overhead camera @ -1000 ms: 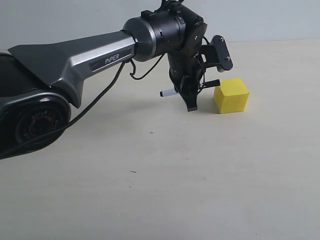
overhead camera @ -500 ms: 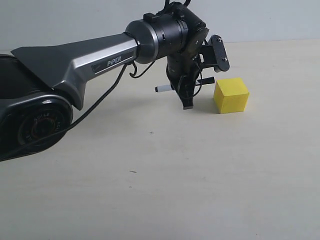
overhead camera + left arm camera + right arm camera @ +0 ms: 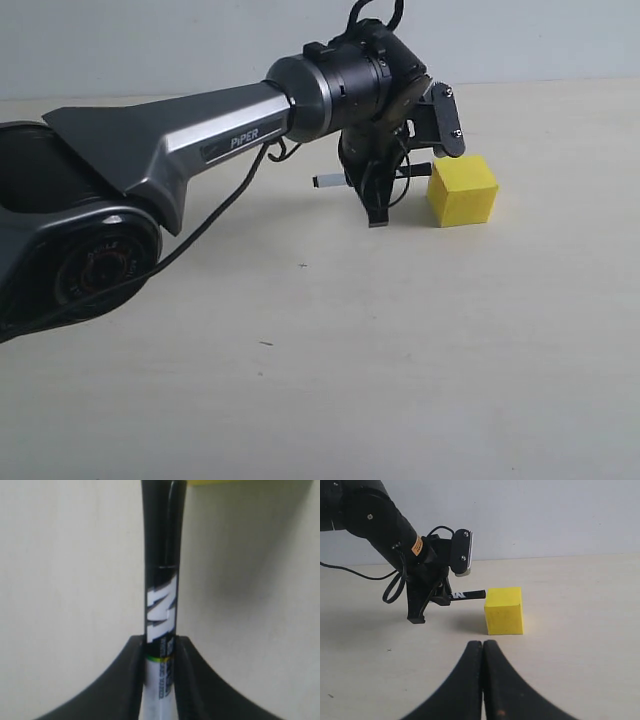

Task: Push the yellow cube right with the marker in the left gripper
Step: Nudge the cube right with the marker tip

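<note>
Two black jaws of my left gripper (image 3: pixel 376 214) clamp the slim white-barrelled, black-capped marker (image 3: pixel 161 605). Its cap end points at the small bright-yellow cube (image 3: pixel 462 190) to its right; contact is hard to make out. My right gripper (image 3: pixel 482 680) is pinched closed, empty.

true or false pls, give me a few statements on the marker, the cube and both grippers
1. The left gripper grips the marker across its barrel. True.
2. The marker's black cap end points toward the yellow cube. True.
3. The yellow cube rests on top of the marker. False: it sits on the table, beyond the cap end.
4. The right gripper is wide open. False: its jaws are closed together, holding nothing.
5. In the exterior view the cube lies left of the left gripper. False: it lies to its right.
</note>
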{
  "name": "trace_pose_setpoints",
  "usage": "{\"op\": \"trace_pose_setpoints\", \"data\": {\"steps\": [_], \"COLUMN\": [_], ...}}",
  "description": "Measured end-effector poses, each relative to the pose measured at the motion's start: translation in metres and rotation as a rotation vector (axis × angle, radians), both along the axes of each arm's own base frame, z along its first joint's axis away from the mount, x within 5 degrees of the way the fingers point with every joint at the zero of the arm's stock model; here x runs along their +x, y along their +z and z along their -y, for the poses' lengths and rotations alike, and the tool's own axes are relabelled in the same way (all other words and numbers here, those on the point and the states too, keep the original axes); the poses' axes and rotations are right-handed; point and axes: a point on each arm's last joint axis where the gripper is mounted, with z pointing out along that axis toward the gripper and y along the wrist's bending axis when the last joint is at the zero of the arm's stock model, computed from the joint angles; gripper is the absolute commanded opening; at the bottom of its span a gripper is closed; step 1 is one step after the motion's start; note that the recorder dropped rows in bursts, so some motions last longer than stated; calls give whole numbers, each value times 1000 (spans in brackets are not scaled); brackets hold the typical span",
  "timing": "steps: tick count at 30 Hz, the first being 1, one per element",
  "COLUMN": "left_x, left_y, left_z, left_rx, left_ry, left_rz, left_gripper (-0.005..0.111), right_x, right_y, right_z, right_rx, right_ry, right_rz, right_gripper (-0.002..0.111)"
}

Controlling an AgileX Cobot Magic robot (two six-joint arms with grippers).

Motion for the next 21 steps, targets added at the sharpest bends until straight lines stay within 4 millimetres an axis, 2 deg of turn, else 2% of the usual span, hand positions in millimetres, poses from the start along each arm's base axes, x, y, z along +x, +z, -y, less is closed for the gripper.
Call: {"op": "trace_pose_setpoints", "data": {"steps": [21], "left_x": [1], "left_y": [0], "left_z": [5], "left_rx": [-58], "left_ry": [47], "left_rz": [14], "left_gripper": [0], "right_x": [0], "right_y": [0], "right_z": [0], "right_rx": [0], "right_ry": [0], "right_rz": [0], "right_gripper": [0]}}
